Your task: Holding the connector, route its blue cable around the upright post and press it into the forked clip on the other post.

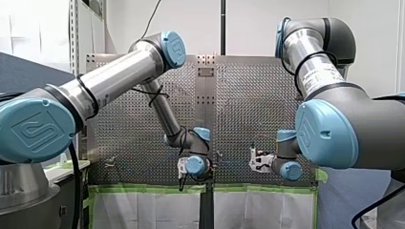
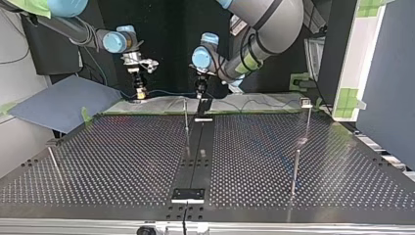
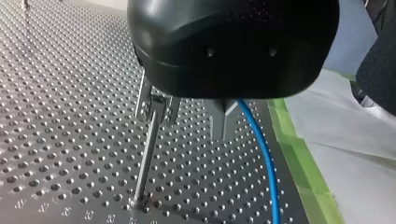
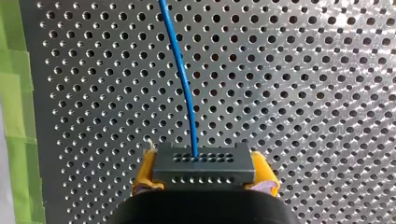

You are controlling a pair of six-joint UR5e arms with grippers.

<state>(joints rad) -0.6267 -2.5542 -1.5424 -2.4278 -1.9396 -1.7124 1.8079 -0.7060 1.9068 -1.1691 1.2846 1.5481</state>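
Between R fingers (image 4: 145, 169), connector (image 4: 204, 164) crosswise, cable (image 4: 183, 86) ahead

The table (image 4: 327, 93) is shiny perforated metal, the connector (image 4: 204, 165) matt plastic.

I lose the cable (image 3: 261, 154) behind my left gripper (image 3: 187, 125)'s body. The post (image 3: 145, 158)'s top is half hidden there too.

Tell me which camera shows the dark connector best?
The right wrist view: the connector fills the foreground, clamped between yellow pads, blue cable leaving its face. The top view shows only a speck at my right gripper; the front and left wrist views do not show it.
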